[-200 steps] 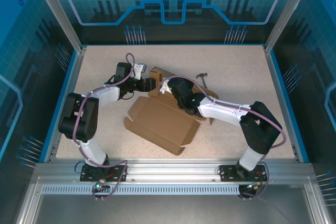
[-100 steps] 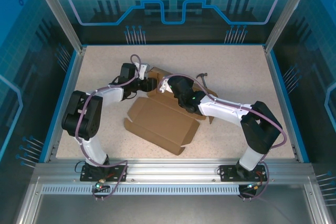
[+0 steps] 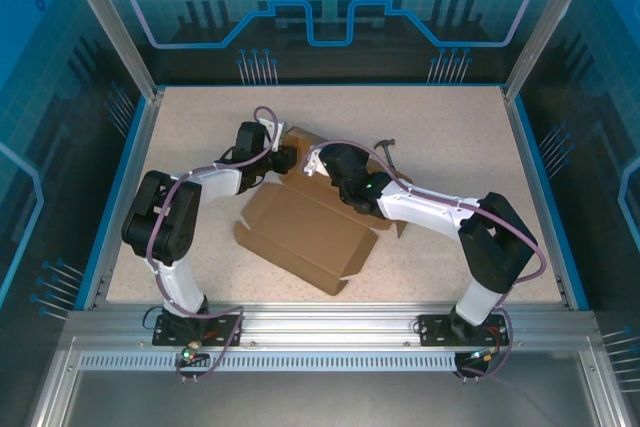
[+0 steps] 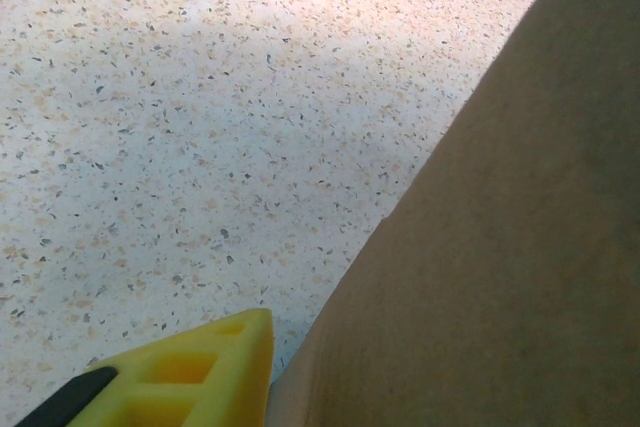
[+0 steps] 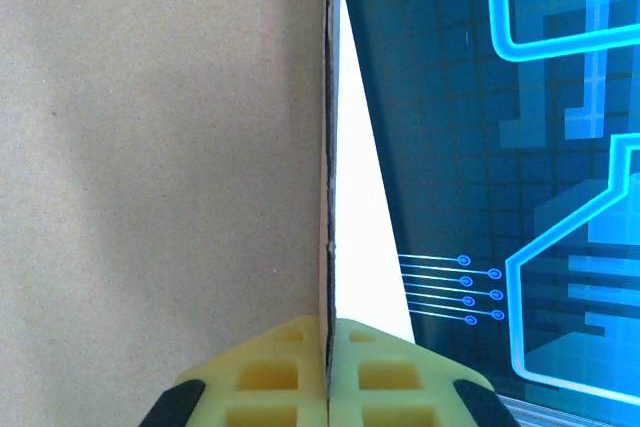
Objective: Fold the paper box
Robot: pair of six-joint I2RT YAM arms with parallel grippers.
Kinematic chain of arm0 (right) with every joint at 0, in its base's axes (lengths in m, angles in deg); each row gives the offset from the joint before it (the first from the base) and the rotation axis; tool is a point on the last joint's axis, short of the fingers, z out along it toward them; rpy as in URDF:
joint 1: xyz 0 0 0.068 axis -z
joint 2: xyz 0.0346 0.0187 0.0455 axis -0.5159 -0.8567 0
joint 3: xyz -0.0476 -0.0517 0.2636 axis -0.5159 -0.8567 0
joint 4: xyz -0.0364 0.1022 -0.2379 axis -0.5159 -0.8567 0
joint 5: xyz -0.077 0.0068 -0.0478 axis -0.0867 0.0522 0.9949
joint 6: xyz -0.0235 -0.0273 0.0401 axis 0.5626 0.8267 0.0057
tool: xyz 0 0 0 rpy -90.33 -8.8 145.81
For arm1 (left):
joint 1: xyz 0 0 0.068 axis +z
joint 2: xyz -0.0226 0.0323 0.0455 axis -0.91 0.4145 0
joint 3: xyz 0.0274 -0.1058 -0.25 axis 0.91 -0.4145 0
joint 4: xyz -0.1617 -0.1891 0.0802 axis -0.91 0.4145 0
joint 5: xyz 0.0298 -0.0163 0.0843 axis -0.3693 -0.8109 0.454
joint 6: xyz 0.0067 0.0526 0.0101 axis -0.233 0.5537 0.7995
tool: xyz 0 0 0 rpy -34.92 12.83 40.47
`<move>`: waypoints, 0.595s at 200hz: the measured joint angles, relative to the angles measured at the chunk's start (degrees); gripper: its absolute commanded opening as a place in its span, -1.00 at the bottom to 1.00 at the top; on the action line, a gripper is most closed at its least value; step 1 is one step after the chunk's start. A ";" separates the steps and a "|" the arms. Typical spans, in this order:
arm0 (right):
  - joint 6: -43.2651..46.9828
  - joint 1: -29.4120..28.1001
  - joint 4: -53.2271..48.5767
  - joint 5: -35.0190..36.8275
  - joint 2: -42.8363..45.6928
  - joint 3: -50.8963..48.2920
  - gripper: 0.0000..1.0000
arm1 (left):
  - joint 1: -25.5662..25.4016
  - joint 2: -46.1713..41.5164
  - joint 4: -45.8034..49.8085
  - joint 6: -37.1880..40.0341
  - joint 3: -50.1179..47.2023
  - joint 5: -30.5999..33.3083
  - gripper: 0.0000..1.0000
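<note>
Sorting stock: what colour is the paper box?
Plain brown paper box, best in the top external view.

Overhead looks down; wrist cameras seemingly hug paper box (image 4: 500, 247).

White-black arms (image 3: 425, 210) — purple cables (image 3: 262, 111)

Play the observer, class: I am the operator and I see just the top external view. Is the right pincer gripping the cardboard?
Observer: Yes. In the right wrist view the right pincer is shut on the edge of a paper box panel, seen edge-on between the yellow tips.
Operator: And the left pincer?
Observer: The left wrist view has one yellow finger close beside the paper box, above the speckled table. I cannot tell whether it grips.
</note>
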 measured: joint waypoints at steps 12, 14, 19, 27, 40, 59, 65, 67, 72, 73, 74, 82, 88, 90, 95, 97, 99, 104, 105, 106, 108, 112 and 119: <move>-0.11 0.00 0.00 -0.02 0.00 0.07 -1.00 | -0.22 0.02 -0.24 -0.28 -0.02 1.07 -0.38; -0.15 0.00 0.00 -0.02 0.00 0.07 -1.00 | -0.26 0.02 -0.31 -0.33 -0.02 1.29 -0.38; -0.17 0.00 0.00 -0.02 0.00 0.07 -1.00 | -0.33 0.02 -0.37 -0.59 -0.02 1.77 -0.39; -0.20 0.00 0.00 -0.04 0.00 0.07 -1.00 | -0.50 0.02 -0.42 -0.79 -0.02 2.62 -0.40; -0.20 0.00 0.00 -0.07 0.00 0.09 -1.00 | -0.87 0.02 -0.44 -1.16 -0.02 4.20 -0.41; -0.20 0.00 0.00 -0.04 0.00 0.09 -1.00 | -1.49 0.02 -0.61 -1.42 -0.02 6.51 -0.41; -0.22 0.00 0.00 -0.04 0.00 0.09 -1.00 | -1.64 0.02 -0.63 -1.64 -0.02 7.21 -0.42; -0.22 0.00 0.00 -0.04 0.00 0.09 -1.00 | -1.70 0.02 -0.66 -1.66 -0.02 7.43 -0.42; -0.24 0.00 0.00 -0.07 0.00 0.09 -1.00 | -1.81 0.02 -0.68 -1.90 -0.02 7.96 -0.42; -0.24 0.00 0.00 -0.07 0.00 0.09 -1.00 | -1.86 0.02 -0.70 -1.95 -0.02 8.09 -0.42; -0.24 0.00 0.02 -0.07 0.00 0.09 -1.00 | -1.88 0.02 -0.70 -2.01 -0.02 8.15 -0.42; -0.37 0.00 0.00 -0.07 0.00 0.15 -1.00 | -2.16 0.02 -0.81 -2.29 -0.02 9.07 -0.42; -0.42 0.00 -0.07 -0.11 -0.02 0.31 -1.00 | -2.40 0.02 -0.85 -2.51 -0.02 9.86 -0.42; -0.44 0.00 -0.17 -0.13 -0.04 0.37 -1.00 | -2.51 0.02 -0.87 -2.54 -0.02 10.25 -0.42; -0.50 0.00 -0.28 -0.20 -0.11 0.50 -1.00 | -2.75 0.02 -0.96 -2.64 -0.02 11.06 -0.42; -0.63 0.00 -0.33 -0.22 -0.11 0.57 -1.00 | -2.84 0.02 -1.01 -2.67 -0.02 11.39 -0.42; -0.61 0.00 -0.35 -0.22 -0.11 0.61 -1.00 | -2.97 0.02 -1.05 -2.67 -0.02 11.80 -0.42; -0.66 0.00 -0.48 -0.22 -0.17 0.70 -1.00 | -3.30 0.02 -1.18 -2.67 -0.02 12.81 -0.43; -0.66 0.00 -0.50 -0.24 -0.20 0.72 -1.00 | -3.39 0.02 -1.22 -2.67 -0.02 13.11 -0.42; -0.68 0.00 -0.50 -0.24 -0.20 0.72 -1.00 | -3.39 0.02 -1.22 -2.67 -0.02 13.11 -0.42; -0.70 0.00 -0.50 -0.24 -0.20 0.72 -1.00 | -3.54 0.02 -1.25 -2.67 -0.02 13.53 -0.42; -0.79 0.00 -0.52 -0.22 -0.20 0.72 -1.00 | -3.82 0.02 -1.29 -2.69 -0.02 14.40 -0.43; -0.83 0.00 -0.63 -0.22 -0.20 0.74 -1.00 | -4.44 0.02 -1.42 -2.67 -0.02 16.22 -0.43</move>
